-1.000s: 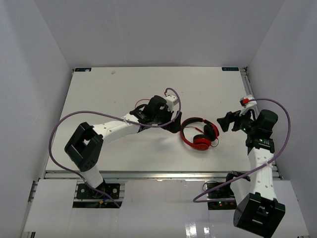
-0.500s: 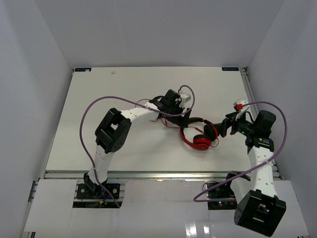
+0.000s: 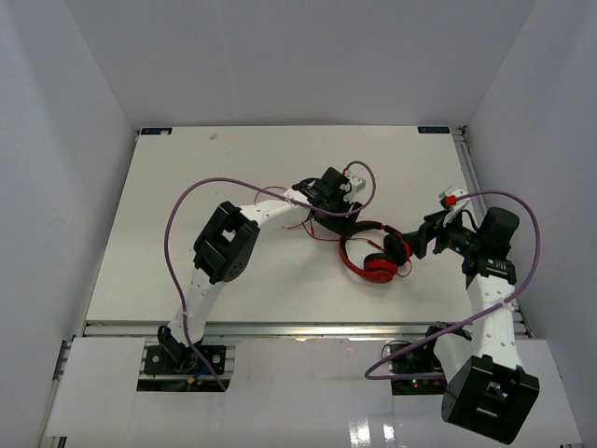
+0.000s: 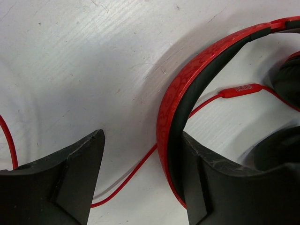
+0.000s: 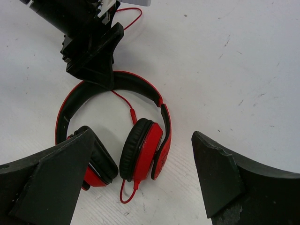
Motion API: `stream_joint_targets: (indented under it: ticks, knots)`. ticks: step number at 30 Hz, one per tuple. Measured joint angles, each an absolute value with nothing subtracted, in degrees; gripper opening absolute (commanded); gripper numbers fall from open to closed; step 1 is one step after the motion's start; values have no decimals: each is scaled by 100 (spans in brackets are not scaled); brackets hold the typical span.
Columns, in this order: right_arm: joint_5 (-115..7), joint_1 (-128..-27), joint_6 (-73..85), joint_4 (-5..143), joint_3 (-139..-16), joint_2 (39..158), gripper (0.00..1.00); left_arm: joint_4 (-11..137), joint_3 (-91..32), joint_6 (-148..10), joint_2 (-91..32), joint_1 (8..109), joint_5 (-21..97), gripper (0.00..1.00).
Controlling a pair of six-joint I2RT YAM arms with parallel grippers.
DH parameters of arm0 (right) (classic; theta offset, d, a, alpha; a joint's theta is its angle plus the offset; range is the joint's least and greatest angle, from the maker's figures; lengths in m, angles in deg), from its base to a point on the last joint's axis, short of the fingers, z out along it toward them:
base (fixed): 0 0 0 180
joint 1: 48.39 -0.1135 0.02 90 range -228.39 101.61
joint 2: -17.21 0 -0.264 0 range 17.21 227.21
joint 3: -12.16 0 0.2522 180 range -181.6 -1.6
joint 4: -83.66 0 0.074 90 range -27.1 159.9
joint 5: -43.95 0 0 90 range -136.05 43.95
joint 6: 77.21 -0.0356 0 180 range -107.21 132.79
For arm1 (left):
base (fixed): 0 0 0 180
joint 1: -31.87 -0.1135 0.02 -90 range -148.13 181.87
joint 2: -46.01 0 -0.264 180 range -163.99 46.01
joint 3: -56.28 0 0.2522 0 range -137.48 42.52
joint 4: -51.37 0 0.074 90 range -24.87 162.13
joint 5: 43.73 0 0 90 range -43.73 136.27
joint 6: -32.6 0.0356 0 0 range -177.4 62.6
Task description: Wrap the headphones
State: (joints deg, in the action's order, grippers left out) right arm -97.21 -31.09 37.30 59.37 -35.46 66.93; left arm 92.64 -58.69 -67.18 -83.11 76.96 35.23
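The red headphones lie flat right of the table's middle, ear cups toward the near edge. My left gripper is at the top of the headband. In the left wrist view it stands open astride the headband and the thin red cord. The right finger lies against the band's black lining; the left finger is apart. My right gripper is wide open above and beside the ear cups, touching nothing I can see. In the top view it sits just right of them.
The cord's inline remote lies inside the headband's arc. More cord loops behind the left gripper. Purple cables arch over both arms. The table is walled on three sides, and the right wall is close to the right arm.
The left arm has reached right and forward to the headband, and its jaws have narrowed around it. The right gripper has edged left toward the ear cups.
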Motion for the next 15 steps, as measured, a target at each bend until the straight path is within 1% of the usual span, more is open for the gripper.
stream_joint_targets:
  ticks: [7, 10, 15]
  knots:
    - [-9721, -3108, 3728, 5937, -3546, 6708, 91, 9429, -6052, -6566, -8415, 7951, 4079, 62]
    - [-9721, -3104, 3728, 5937, -3546, 6708, 91, 9508, -6116, -6493, -8448, 8041, 4274, 55]
    - [-9719, -3103, 3726, 5937, -3546, 6710, 91, 9559, -6180, -6434, -8490, 8161, 4419, 39]
